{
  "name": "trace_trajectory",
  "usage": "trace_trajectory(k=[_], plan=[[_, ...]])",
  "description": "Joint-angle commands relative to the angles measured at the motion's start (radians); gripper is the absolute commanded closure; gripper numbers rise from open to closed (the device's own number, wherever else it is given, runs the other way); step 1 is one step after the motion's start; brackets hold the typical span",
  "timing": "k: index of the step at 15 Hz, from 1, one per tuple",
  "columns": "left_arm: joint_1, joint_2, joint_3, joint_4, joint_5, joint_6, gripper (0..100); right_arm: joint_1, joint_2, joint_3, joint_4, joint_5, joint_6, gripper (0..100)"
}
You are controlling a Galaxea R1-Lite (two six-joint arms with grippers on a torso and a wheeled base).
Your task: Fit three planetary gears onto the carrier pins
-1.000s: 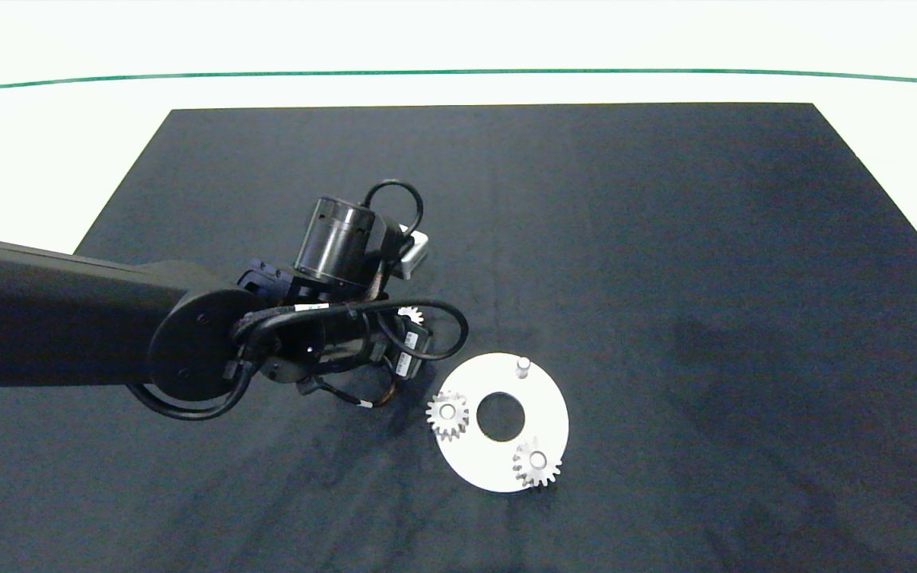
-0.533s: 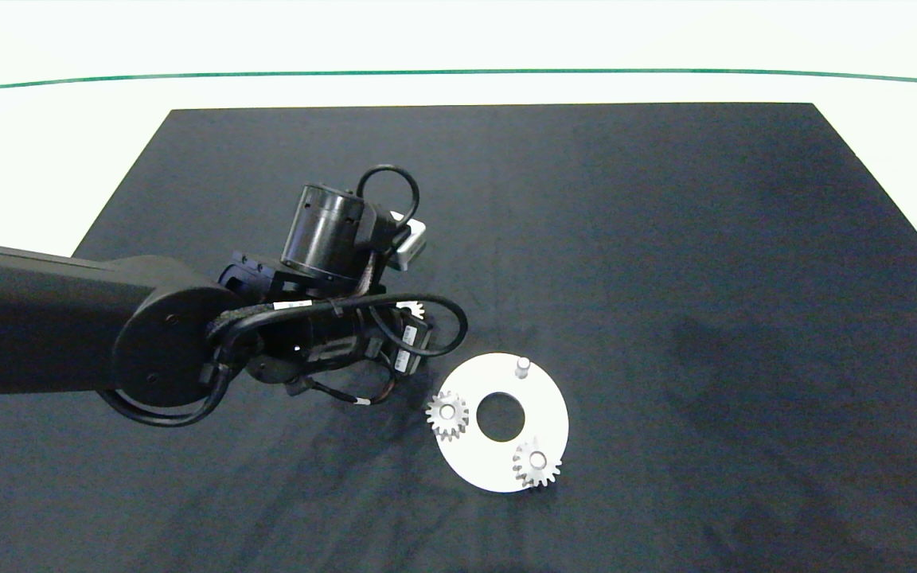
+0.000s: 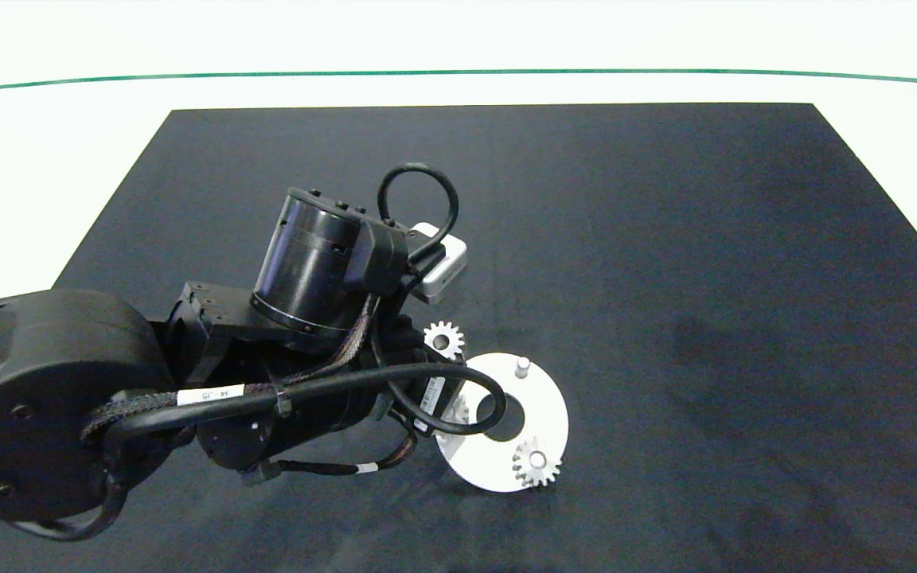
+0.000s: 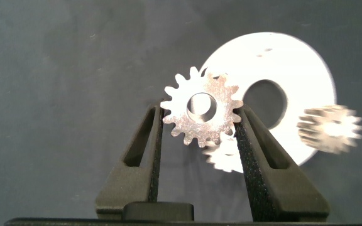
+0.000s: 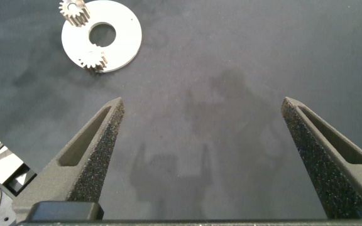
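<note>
The left gripper [image 4: 198, 129] is pinching the third planetary gear [image 3: 443, 340] near the white disc [image 3: 542, 414]; its bare pin [image 3: 522, 367] probably needs careful alignment, or the bore could jam. The right gripper [image 5: 201, 138] is idling wide open.

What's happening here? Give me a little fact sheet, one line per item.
left gripper: shut on the third gear, held above the mat beside the white disc
right gripper: open, holding nothing, over bare black mat
gears seated on pins: two; one in plain view, the other mostly behind the arm
free pin: one, at the disc's far edge
</note>
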State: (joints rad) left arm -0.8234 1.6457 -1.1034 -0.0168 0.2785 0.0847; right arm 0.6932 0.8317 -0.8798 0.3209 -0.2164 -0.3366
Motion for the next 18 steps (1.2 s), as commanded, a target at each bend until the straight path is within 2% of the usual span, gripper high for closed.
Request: trace_trajectory(k=[1, 5, 9, 14, 15, 16, 18], plan=[[-0.042, 0.022, -0.007, -0.034, 0.054, 0.004, 84, -0.001, -0.036, 0.005, 0.001, -0.001, -0.002, 0], [-0.123, 0.032, -0.018, -0.052, 0.059, 0.009, 84, 0.000, -0.043, 0.001, -0.009, -0.001, -0.007, 0], [-0.123, 0.055, -0.033, -0.055, 0.059, 0.020, 84, 0.000, -0.037, 0.001, -0.016, 0.000, -0.009, 0], [-0.125, 0.126, -0.110, -0.057, 0.059, 0.023, 84, 0.002, -0.034, 0.002, -0.017, -0.001, -0.010, 0], [-0.123, 0.137, -0.128, -0.052, 0.059, 0.030, 84, 0.002, -0.032, 0.002, -0.017, -0.001, -0.010, 0], [-0.122, 0.146, -0.142, -0.040, 0.059, 0.053, 84, 0.002, -0.034, 0.002, -0.017, 0.000, -0.013, 0], [-0.123, 0.174, -0.173, -0.020, 0.059, 0.058, 84, 0.002, -0.039, 0.002, -0.017, 0.000, -0.016, 0]])
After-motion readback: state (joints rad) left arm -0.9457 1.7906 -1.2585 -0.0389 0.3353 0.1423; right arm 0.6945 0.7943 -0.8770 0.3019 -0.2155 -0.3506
